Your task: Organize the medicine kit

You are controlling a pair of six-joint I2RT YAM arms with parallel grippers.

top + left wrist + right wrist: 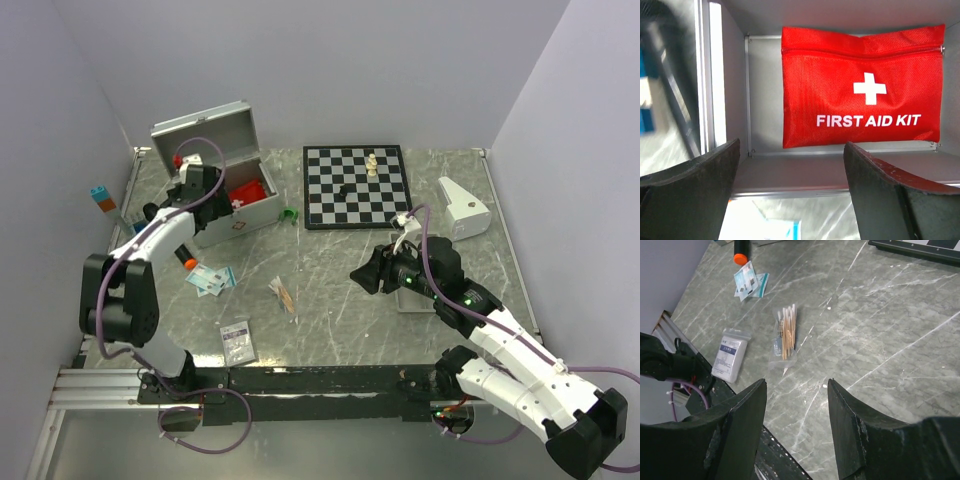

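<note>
Hovering over the open medicine kit [232, 222] at the surface's [340, 300] back-left corner, the left jaws stand wide with nothing between them, facing the red pouch [860, 85] that lies inside the case. The kit's lid [205, 128] stands upright. The right jaws, also parted and empty, hang above bare surface near a packet of cotton swabs [785, 335], in front of the chessboard [355, 185].

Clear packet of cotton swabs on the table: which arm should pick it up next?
Right, probably. The right pincer is open and faces the clear packet of cotton swabs, nothing between. The left pincer is over the open silver metal case, above the red first-aid pouch.
</note>
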